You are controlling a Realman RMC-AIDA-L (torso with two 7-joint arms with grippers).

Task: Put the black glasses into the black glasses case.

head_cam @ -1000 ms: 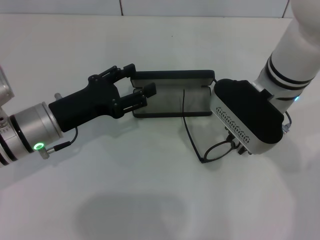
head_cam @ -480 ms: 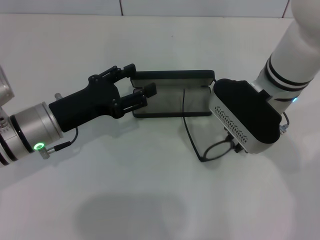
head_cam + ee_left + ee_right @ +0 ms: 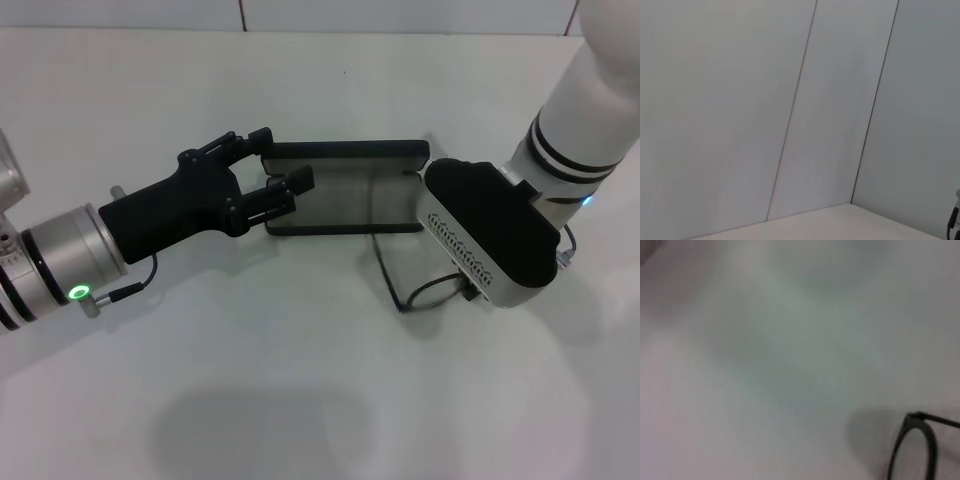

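The black glasses case (image 3: 340,190) lies open in the middle of the table, grey lining up. My left gripper (image 3: 275,165) is open, with one finger behind the case's left end and the other over the lining. My right gripper (image 3: 468,290) sits just right of the case, mostly hidden under its wrist housing, and is closing on the black glasses (image 3: 425,290). One temple (image 3: 373,205) hangs across the case's right part. A lens rim also shows in the right wrist view (image 3: 912,445).
The white table (image 3: 300,400) carries only the case and the glasses. A tiled wall (image 3: 400,15) runs along the far edge. The left wrist view shows mostly wall panels (image 3: 790,125).
My right gripper has closed further, and more of the lens rim is now hidden under the wrist housing. The left gripper has not moved.
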